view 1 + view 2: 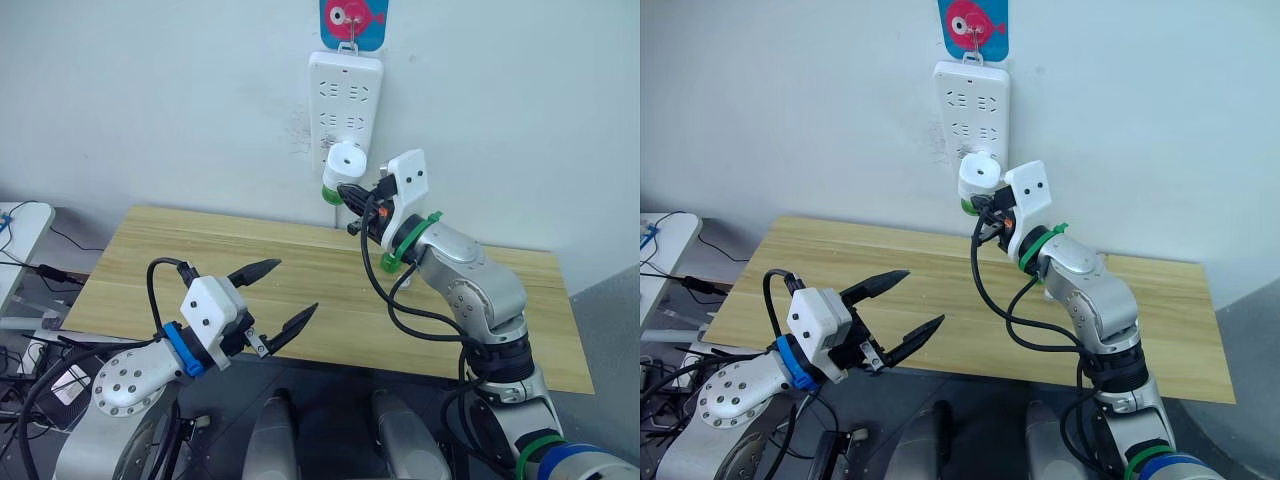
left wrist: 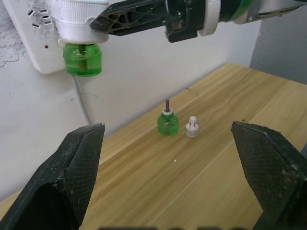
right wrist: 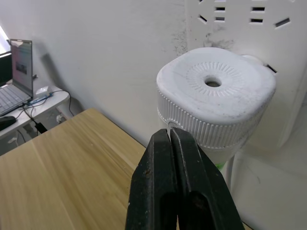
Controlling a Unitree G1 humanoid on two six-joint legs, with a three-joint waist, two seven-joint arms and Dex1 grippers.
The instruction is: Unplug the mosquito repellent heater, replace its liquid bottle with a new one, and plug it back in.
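Observation:
The white mosquito repellent heater (image 1: 347, 160) is plugged into the wall power strip (image 1: 345, 90), and a green bottle (image 2: 83, 58) sits in its underside. My right gripper (image 1: 352, 194) is shut with nothing between its fingers, and its tips rest against the heater's ribbed side (image 3: 192, 129). A second green bottle (image 2: 167, 123) with a bare dark wick stands on the table by the wall, with a loose pale cap (image 2: 192, 127) beside it. I cannot tell which bottle is the new one. My left gripper (image 1: 296, 287) hangs open over the table's front left, far from both bottles.
The wooden table (image 1: 200, 250) runs along the white wall. A pink fish hanger (image 1: 352, 20) holds the strip up. A white side table (image 1: 15, 225) with cables stands at the far left, and a laptop (image 3: 19, 62) sits there.

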